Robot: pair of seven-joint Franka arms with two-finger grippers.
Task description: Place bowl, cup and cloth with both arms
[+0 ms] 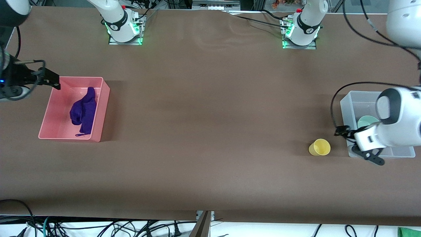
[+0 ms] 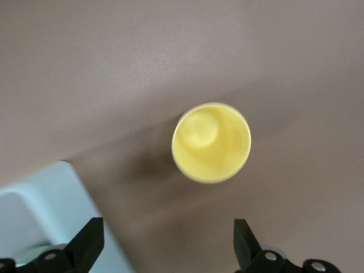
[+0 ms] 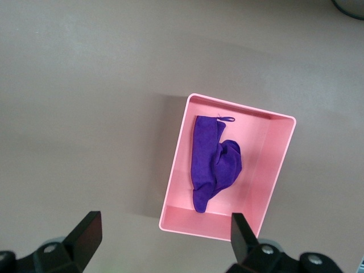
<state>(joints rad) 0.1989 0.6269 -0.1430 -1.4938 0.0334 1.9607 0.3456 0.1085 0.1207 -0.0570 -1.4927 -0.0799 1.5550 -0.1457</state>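
Note:
The purple cloth (image 1: 84,110) lies crumpled in a pink bin (image 1: 57,112) toward the right arm's end of the table; it also shows in the right wrist view (image 3: 213,162). My right gripper (image 1: 49,79) hangs open and empty over the bin's edge (image 3: 165,239). The yellow cup (image 1: 319,147) stands upright on the table beside a clear bin (image 1: 348,105). The green bowl (image 1: 366,121) sits in that clear bin, partly hidden by the left arm. My left gripper (image 1: 359,145) is open and empty over the clear bin's corner beside the cup (image 2: 211,142).
In the left wrist view the clear bin's corner (image 2: 40,199) shows near one finger of my left gripper. The pink bin (image 3: 267,170) has bare floor beside the cloth. Both arm bases stand along the table edge farthest from the front camera.

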